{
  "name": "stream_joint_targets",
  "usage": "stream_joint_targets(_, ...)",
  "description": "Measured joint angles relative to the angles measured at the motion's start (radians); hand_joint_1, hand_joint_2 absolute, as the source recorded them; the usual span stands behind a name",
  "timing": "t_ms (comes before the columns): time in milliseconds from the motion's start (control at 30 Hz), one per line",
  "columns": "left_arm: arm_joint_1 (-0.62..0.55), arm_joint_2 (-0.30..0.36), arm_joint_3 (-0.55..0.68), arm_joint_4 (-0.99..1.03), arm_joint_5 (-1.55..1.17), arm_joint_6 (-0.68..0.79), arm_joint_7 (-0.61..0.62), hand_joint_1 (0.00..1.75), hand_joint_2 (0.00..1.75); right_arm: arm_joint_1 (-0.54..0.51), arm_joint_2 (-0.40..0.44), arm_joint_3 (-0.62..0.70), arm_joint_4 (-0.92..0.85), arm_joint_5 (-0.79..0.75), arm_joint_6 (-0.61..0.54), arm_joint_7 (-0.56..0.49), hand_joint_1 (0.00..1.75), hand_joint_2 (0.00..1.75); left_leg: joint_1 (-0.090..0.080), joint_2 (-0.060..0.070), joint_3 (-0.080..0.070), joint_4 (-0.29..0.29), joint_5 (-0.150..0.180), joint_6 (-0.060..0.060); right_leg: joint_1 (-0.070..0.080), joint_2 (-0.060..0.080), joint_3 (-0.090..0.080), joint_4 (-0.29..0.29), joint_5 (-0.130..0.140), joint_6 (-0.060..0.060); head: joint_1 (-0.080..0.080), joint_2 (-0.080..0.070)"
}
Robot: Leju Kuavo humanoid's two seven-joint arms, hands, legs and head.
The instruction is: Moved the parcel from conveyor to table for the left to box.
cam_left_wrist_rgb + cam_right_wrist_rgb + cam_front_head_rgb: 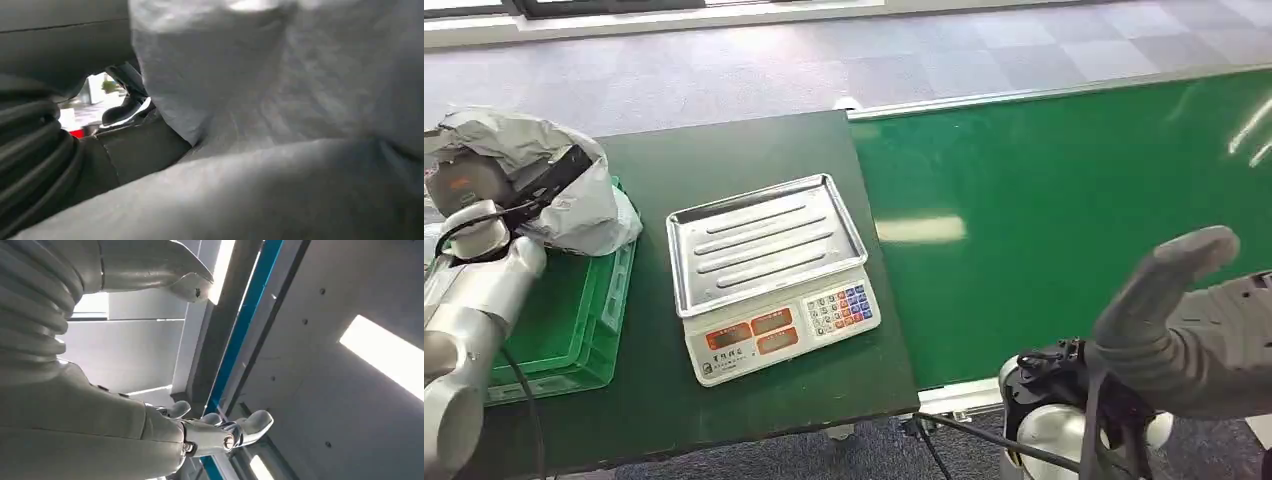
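Looking down from the head view, the left hand [479,185] is up at the far left with the parcel [554,180], a crumpled grey bag, gripped against it, right over the back end of the green crate [589,330] on the dark green table [754,420]. Beside the crate sits the scale [769,275], its steel tray bare, keypad facing the robot. The green conveyor [1064,210] runs off to the right. Down at the lower right, the right hand [1169,290] is raised over the conveyor's near edge, grey thumb pointing up, nothing in it.

Over to the left wrist view: grey parcel [300,100] fabric pressed right up to the lens, the ribbed cover of the left hand [35,160] at the edge; the fingers are hidden by the bag.

Right wrist view now: the right hand [165,355] points up at the ceiling, thumb [170,275] and fingers [235,430] well apart, holding nothing.
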Motion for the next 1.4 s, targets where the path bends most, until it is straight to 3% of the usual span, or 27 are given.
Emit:
stream_joint_targets(167, 0.03, 0.035, 0.05, 0.013, 0.034, 0.004, 0.03, 1.75, 1.75, 0.027, -0.004, -0.009, -0.017, -0.003, 0.0, 0.0, 0.0, 1.75, 0.0, 0.003, 0.001, 0.0, -0.001, -0.001, -0.001, 0.002, 0.001, 0.0, 0.0, -0.001, 0.0, 0.0)
stream_joint_targets(200, 0.04, 0.043, 0.064, 0.015, 0.042, 0.015, 0.034, 0.79, 1.75, 0.036, -0.005, -0.011, -0.019, -0.002, 0.0, 0.0, 0.0, 1.75, 0.0, 0.003, 0.001, 0.0, -0.001, -0.001, -0.001, 0.002, 0.001, 0.0, 0.0, -0.001, 0.0, 0.0)
stream_joint_targets(233, 0.053, 0.048, 0.077, 0.016, 0.046, 0.041, 0.038, 0.0, 1.75, 0.044, -0.007, -0.013, -0.02, 0.002, 0.0, 0.0, 0.0, 1.75, 0.0, 0.003, 0.001, 0.0, -0.001, -0.001, -0.001, 0.003, 0.0, 0.0, 0.0, -0.001, 0.0, 0.0)
stream_joint_targets(400, 0.121, 0.085, 0.149, 0.016, 0.074, 0.269, 0.061, 0.0, 1.75, 0.056, -0.009, -0.016, -0.021, 0.007, 0.0, 0.0, 0.0, 1.75, 0.0, 0.003, 0.0, 0.0, -0.001, -0.001, 0.0, 0.003, -0.001, 0.0, -0.001, -0.001, 0.0, 0.0)
stream_joint_targets(500, 0.146, 0.102, 0.197, 0.016, 0.093, 0.325, 0.06, 0.0, 1.75, 0.056, -0.009, -0.016, -0.021, 0.006, 0.0, 0.0, 0.0, 1.75, 0.0, 0.002, 0.0, 0.0, -0.001, -0.001, 0.0, 0.002, -0.001, 0.0, -0.001, -0.001, 0.0, 0.0)
stream_joint_targets(533, 0.153, 0.106, 0.205, 0.015, 0.094, 0.327, 0.059, 0.0, 0.0, 0.056, -0.009, -0.016, -0.02, 0.006, 0.0, 0.0, 0.0, 1.75, 0.0, 0.002, 0.0, 0.0, -0.001, -0.001, 0.0, 0.001, 0.0, 0.0, -0.001, -0.002, 0.0, 0.0)
stream_joint_targets(667, 0.18, 0.115, 0.232, -0.001, 0.098, 0.329, 0.051, 0.0, 0.0, 0.056, -0.009, -0.016, -0.019, 0.006, 0.0, 0.0, 0.0, 1.75, 0.0, 0.001, 0.001, 0.0, -0.001, -0.001, 0.0, 0.001, 0.0, 0.0, -0.001, -0.002, 0.0, 0.0)
stream_joint_targets(733, 0.225, 0.082, 0.309, -0.116, 0.045, 0.33, -0.068, 0.0, 0.0, 0.056, -0.009, -0.016, -0.017, 0.002, 0.0, 0.0, 0.0, 1.75, 0.0, 0.003, 0.001, 0.002, -0.001, -0.001, 0.001, 0.003, -0.004, -0.001, 0.0, -0.001, 0.0, 0.0)
stream_joint_targets(800, 0.217, 0.011, 0.454, -0.271, 0.028, 0.333, -0.354, 0.0, 0.0, 0.054, -0.009, -0.016, -0.011, -0.005, 0.0, 0.0, 0.0, 1.75, 0.003, 0.0, -0.008, 0.004, 0.001, 0.001, 0.004, 0.001, -0.004, 0.0, 0.001, -0.002, 0.001, 0.0)
stream_joint_targets(833, 0.199, -0.02, 0.58, -0.335, 0.09, 0.337, -0.61, 0.0, 0.0, 0.053, -0.009, -0.016, -0.002, -0.01, 0.001, 0.0, 0.0, 1.75, 0.005, -0.001, -0.011, 0.004, 0.002, 0.0, 0.005, -0.001, -0.006, 0.0, 0.003, -0.003, 0.002, 0.0)
stream_joint_targets(867, 0.18, -0.044, 0.716, -0.382, 0.19, 0.34, -0.882, 0.0, 0.0, 0.051, -0.009, -0.016, 0.007, -0.013, 0.002, 0.0, 0.0, 1.75, 0.005, 0.006, -0.015, 0.004, -0.002, -0.003, 0.004, 0.003, -0.007, 0.0, 0.006, -0.005, 0.006, 0.0)
stream_joint_targets(900, 0.171, -0.077, 0.864, -0.438, 0.347, 0.341, -1.111, 0.0, 0.0, 0.05, -0.009, -0.016, 0.014, -0.018, 0.002, 0.0, 0.0, 1.75, 0.004, 0.019, -0.012, 0.003, -0.006, -0.003, 0.001, 0.017, -0.007, 0.0, 0.006, -0.005, 0.004, 0.0)
stream_joint_targets(933, 0.168, -0.109, 0.974, -0.495, 0.506, 0.343, -1.193, 0.0, 0.0, 0.05, -0.009, -0.019, 0.017, -0.02, 0.001, 0.0, 0.0, 1.75, 0.001, 0.028, -0.003, 0.002, -0.008, -0.003, -0.002, 0.025, -0.006, 0.0, 0.005, -0.004, 0.006, 0.0)
stream_joint_targets(1000, 0.164, -0.187, 1.149, -0.598, 0.795, 0.344, -1.179, 0.0, 0.0, 0.05, -0.009, -0.023, 0.027, -0.019, 0.002, 0.0, 0.0, 1.75, -0.003, 0.032, 0.011, 0.001, -0.01, -0.001, -0.003, 0.03, -0.003, -0.001, 0.003, -0.003, -0.001, 0.0)
stream_joint_targets(1067, 0.177, -0.24, 1.24, -0.67, 0.91, 0.342, -1.15, 0.0, 0.0, 0.049, -0.009, -0.025, 0.033, -0.019, 0.003, 0.0, 0.0, 1.75, 0.0, 0.025, 0.008, 0.001, -0.009, -0.001, 0.001, 0.025, -0.002, -0.001, 0.002, -0.003, 0.0, 0.0)
stream_joint_targets(1200, 0.188, -0.28, 1.205, -0.758, 0.825, 0.341, -1.134, 0.0, 0.0, 0.048, -0.009, -0.027, 0.042, -0.019, 0.003, 0.0, 0.0, 1.75, 0.002, 0.009, 0.004, 0.001, -0.006, -0.002, 0.001, 0.008, 0.002, -0.001, -0.001, -0.003, 0.0, 0.0)
stream_joint_targets(1400, 0.215, -0.316, 1.144, -0.847, 0.977, 0.341, -1.127, 0.0, 0.0, 0.048, -0.009, -0.032, 0.051, -0.012, 0.003, 0.0, 0.0, 1.75, 0.002, 0.008, 0.005, 0.001, -0.005, -0.002, 0.001, 0.008, 0.003, -0.001, 0.0, -0.003, -0.001, 0.0)
